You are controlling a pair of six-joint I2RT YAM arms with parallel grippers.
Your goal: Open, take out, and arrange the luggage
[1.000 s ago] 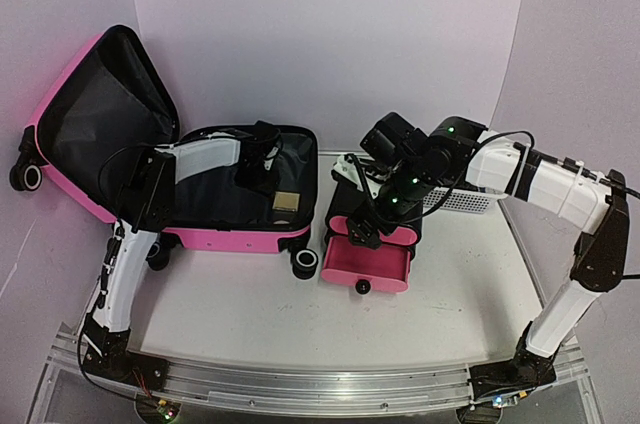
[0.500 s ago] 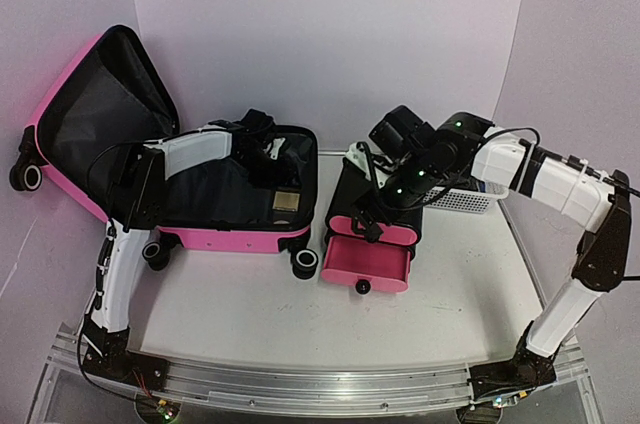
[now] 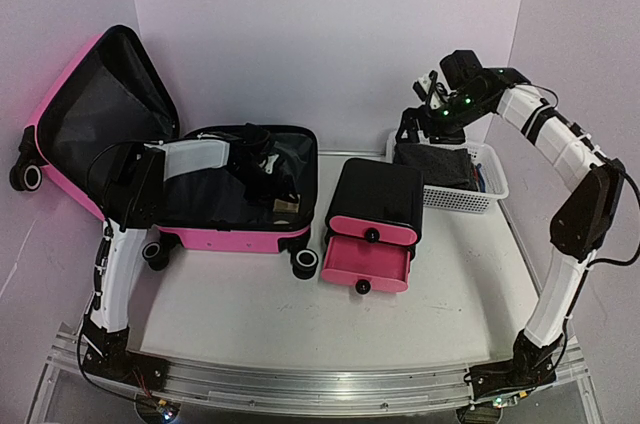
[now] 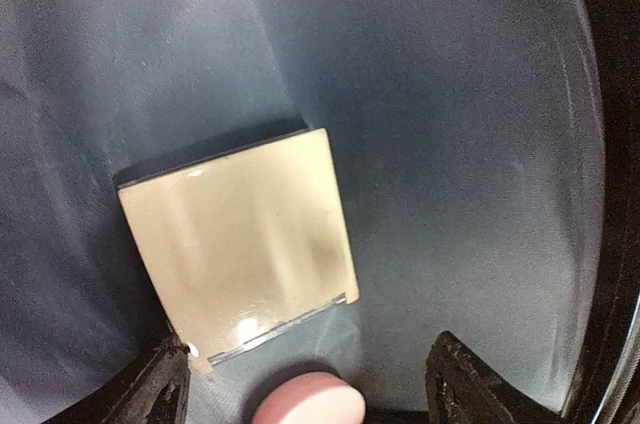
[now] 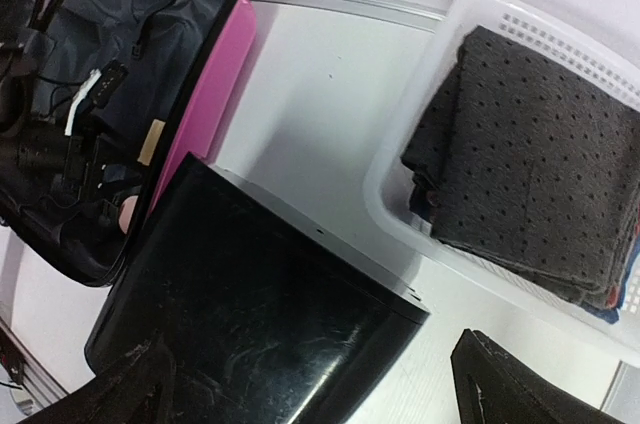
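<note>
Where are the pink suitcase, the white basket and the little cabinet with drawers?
pink suitcase (image 3: 240, 237): overhead view, on its pink front wall.
white basket (image 3: 465, 201): overhead view, on its mesh front wall.
cabinet (image 3: 378, 189): overhead view, on its black top.

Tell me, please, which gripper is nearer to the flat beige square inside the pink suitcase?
Left. The left gripper hangs open just above the beige square inside the suitcase; the right gripper is raised over by the white basket, beyond the black cabinet.
</note>
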